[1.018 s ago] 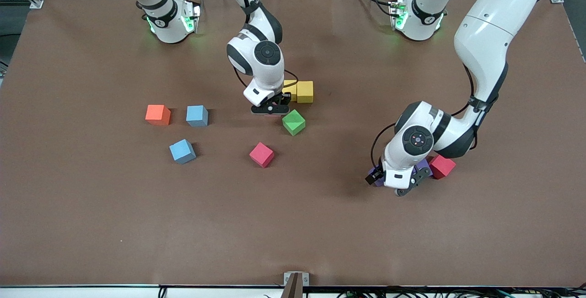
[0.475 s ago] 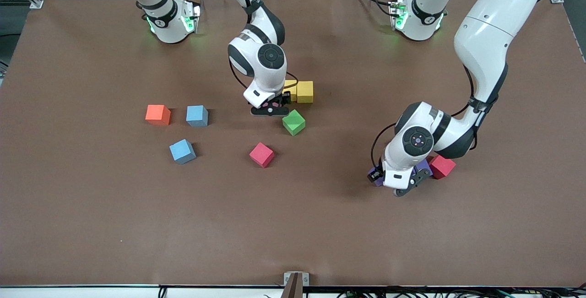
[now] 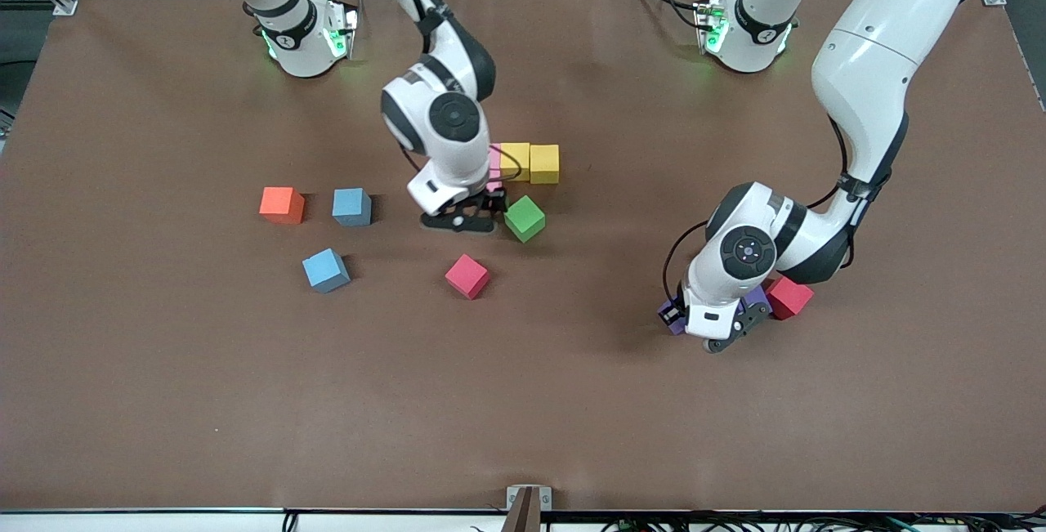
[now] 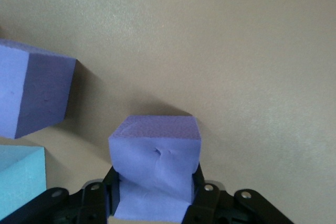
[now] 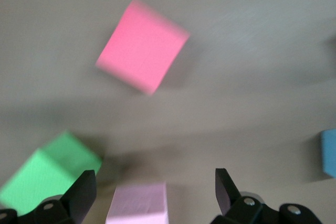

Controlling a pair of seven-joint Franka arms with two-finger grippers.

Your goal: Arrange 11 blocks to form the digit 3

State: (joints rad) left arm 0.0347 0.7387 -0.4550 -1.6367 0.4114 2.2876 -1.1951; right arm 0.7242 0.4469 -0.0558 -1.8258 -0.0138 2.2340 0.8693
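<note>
Purple foam cube [image 4: 155, 153] dents under left gripper [image 4: 155, 192], clamped on it low on table nr red cube [image 3: 789, 297]; soft, light, so squeeze flat sides gently; right gripper [image 3: 458, 219] spread wide, empty, above pale pink cube [image 5: 138, 203] beside green cube [image 3: 524, 218].

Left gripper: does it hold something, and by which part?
Yes. The left gripper is shut on a purple block, pinching two opposite side faces. The right gripper is open, holding nothing.

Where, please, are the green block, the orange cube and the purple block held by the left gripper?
green block [image 3: 524, 217]: front view, top face.
orange cube [image 3: 280, 203]: front view, top face.
purple block [image 4: 156, 153]: left wrist view, dented face between the left gripper's fingers.
</note>
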